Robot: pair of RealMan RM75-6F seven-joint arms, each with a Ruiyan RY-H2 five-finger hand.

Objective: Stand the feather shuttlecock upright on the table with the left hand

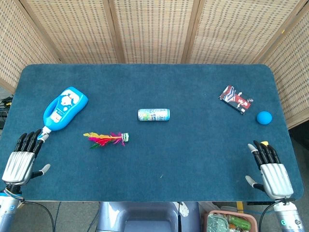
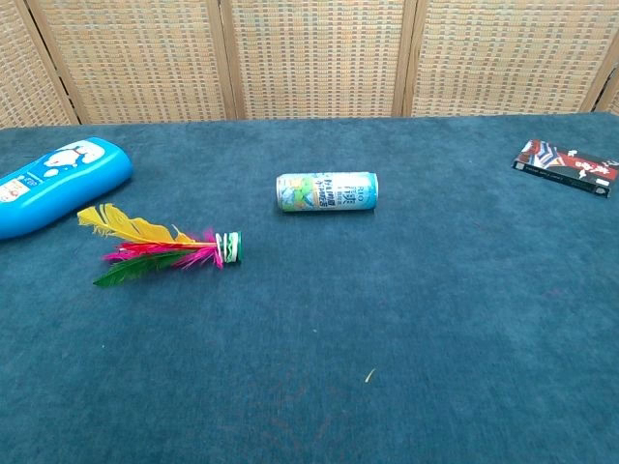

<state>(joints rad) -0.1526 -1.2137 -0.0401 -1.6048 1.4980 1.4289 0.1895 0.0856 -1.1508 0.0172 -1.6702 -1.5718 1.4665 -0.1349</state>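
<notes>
Left robot hand [image 1: 19, 161] flat, fingers apart, empty — feather shuttlecock [image 1: 106, 139] lies sideways, well apart

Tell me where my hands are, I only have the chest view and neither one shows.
Observer: The left hand is at the near left corner of the table, fingers apart, holding nothing.
Operator: Say what's nearest to it.
Observer: Its fingertips are just short of the blue bottle's cap; the feather shuttlecock lies on its side further right.
Operator: Now the right side.
Observer: The right hand hovers open at the near right edge, with a blue ball beyond it that your view lacks.
</notes>
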